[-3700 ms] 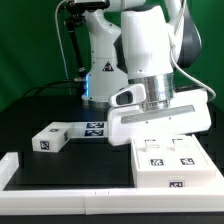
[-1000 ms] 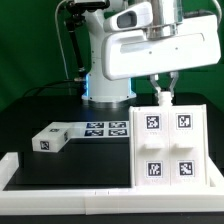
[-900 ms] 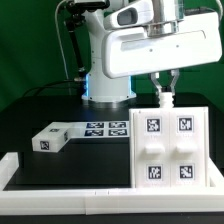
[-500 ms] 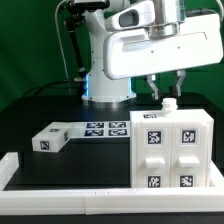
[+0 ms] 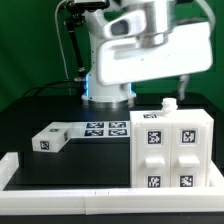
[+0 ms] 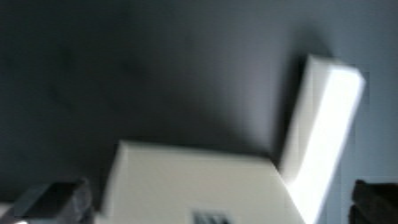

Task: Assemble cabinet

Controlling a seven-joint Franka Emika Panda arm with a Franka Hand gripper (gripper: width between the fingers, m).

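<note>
The white cabinet (image 5: 168, 148) stands upright at the front on the exterior view's right. Its front face shows four black-and-white tags, and a small white knob (image 5: 168, 104) sticks up from its top. My gripper (image 5: 172, 90) hangs just above the cabinet, open and empty, not touching it. In the blurred wrist view, the cabinet's white top (image 6: 187, 180) lies between my dark fingertips (image 6: 50, 200), with a white panel edge (image 6: 329, 110) beside it. A loose white cabinet block (image 5: 47, 139) with a tag lies on the table on the exterior view's left.
The marker board (image 5: 105, 128) lies flat at the table's middle, next to the loose block. A low white rail (image 5: 60, 178) edges the black table at the front and left. The robot's base (image 5: 105, 85) stands at the back.
The cabinet has gone from lying flat on its back, held at its top edge, to standing upright. My gripper has let go of it, opened, risen a little and turned.
</note>
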